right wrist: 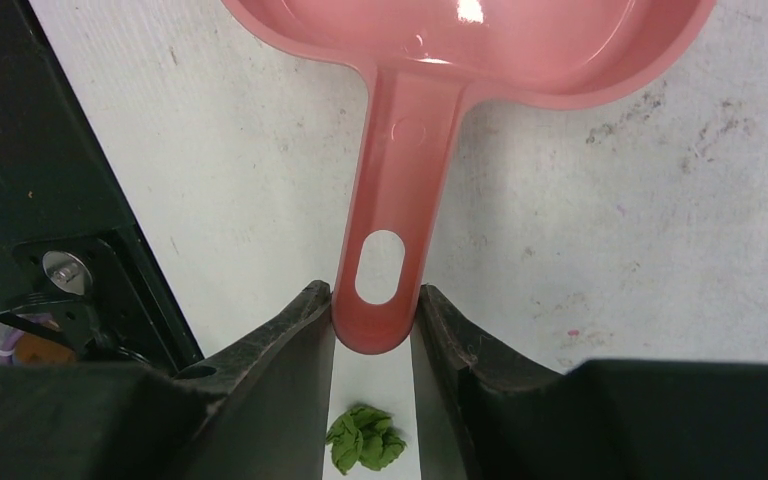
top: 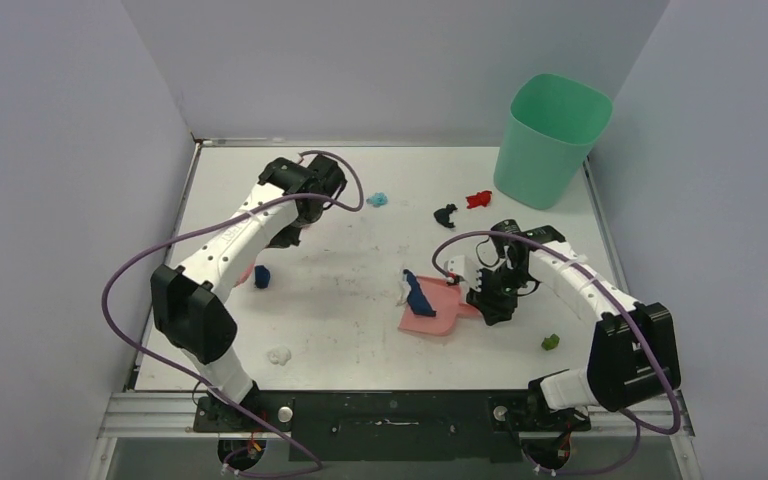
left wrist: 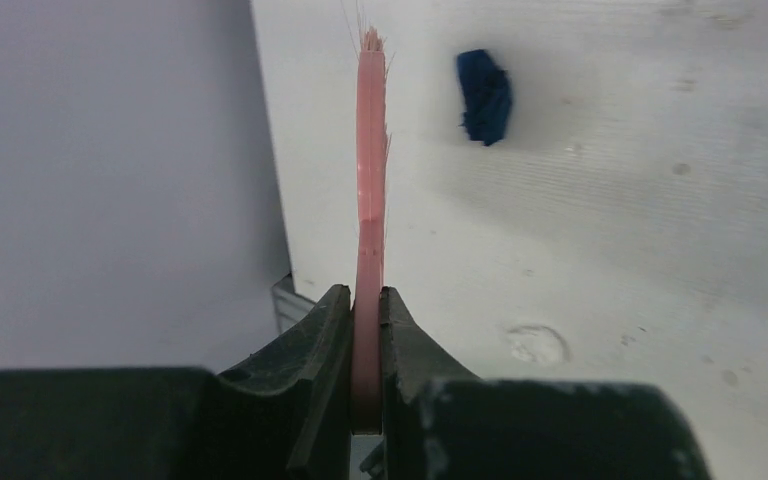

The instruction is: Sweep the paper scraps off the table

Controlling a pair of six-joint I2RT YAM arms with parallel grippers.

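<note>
Top external view shows paper scraps (top: 262, 277) spread over the table (top: 350, 250): a dark blue one beside the left arm, a white one (top: 279, 354) near left, a light blue one (top: 377, 199), a black one (top: 445, 214) and a red one (top: 478, 199) far, towards the green bin (top: 550, 140), and a green one (top: 550, 342) near right. The left gripper (left wrist: 365, 300) is clamped on the pink brush (left wrist: 370, 150); the right gripper (right wrist: 373, 305) pinches the handle of the pink dustpan (right wrist: 400, 150), which carries a blue scrap

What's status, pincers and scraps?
Left pincer shut on pink bristle brush. Right pincer shut on pink plastic dustpan. Crumpled paper scraps scattered on white table. Nothing blocking.
</note>
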